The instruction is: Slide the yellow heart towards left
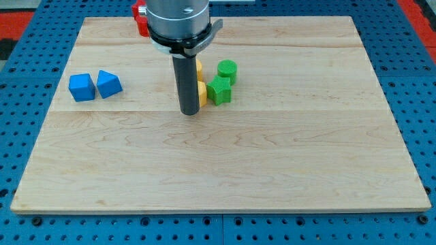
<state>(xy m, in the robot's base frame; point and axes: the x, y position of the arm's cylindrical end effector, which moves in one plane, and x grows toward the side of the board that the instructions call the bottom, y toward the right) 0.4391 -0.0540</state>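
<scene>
My tip (189,111) rests on the wooden board (218,177) a little left of centre. Just to its right, partly hidden behind the rod, is a yellow block (202,94); its shape cannot be made out. A second yellow piece (199,67) peeks out higher up behind the rod. A green star-shaped block (219,90) touches the yellow block's right side. A green cylinder (227,70) stands just above the star.
Two blue blocks, a cube (82,87) and an angular one (108,84), sit side by side at the view's left. A red block (141,19) is at the board's top edge, partly hidden by the arm.
</scene>
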